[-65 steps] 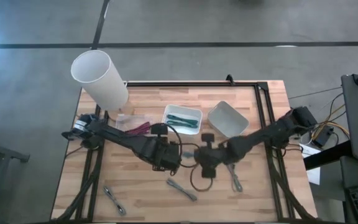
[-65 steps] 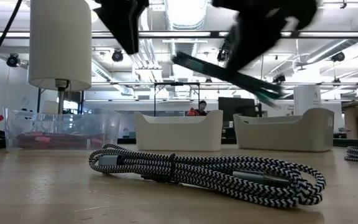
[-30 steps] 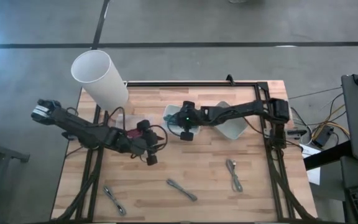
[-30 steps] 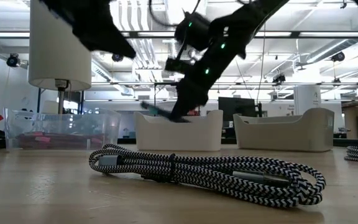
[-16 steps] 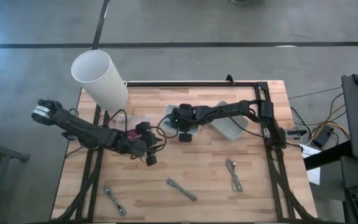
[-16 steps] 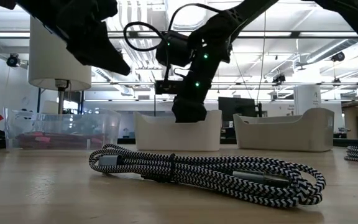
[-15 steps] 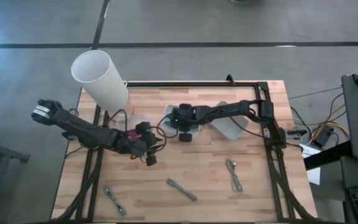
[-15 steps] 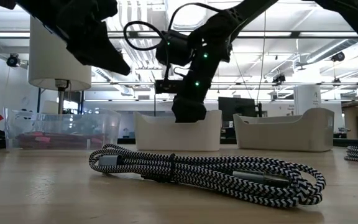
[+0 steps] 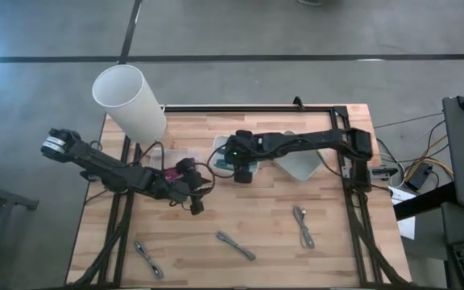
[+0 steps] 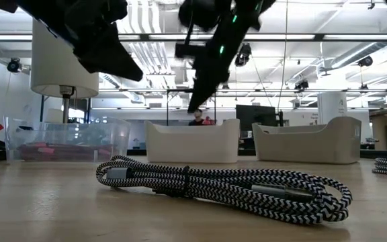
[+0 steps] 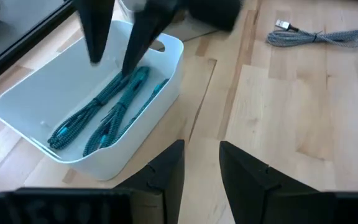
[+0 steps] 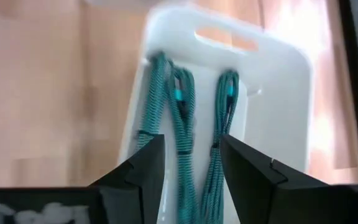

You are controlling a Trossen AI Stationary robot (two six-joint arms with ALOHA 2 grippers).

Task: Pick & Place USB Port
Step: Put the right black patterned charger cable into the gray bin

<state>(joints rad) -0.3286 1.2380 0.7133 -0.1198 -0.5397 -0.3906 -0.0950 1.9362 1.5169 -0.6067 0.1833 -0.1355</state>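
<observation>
Teal cables [image 12: 182, 130] lie lengthwise in our white bin [image 9: 230, 145] at the counter's [image 9: 337, 242] far middle, directly beneath our right gripper [image 9: 242, 171], whose fingers [image 12: 135, 177] stand partly open and empty. Our left gripper [image 9: 196, 201] waits nearby, fingers [image 11: 166, 177] narrowly parted, empty.

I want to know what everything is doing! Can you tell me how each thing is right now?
Right gripper: open, above the white bin.
Left gripper: open, empty, near the same bin.
White bin: holds teal cables.
Teal cables: lying in the bin, released.
Second bin: empty.
Clear box: holds red cables.
Striped cable: coiled, lying on the table.
</observation>
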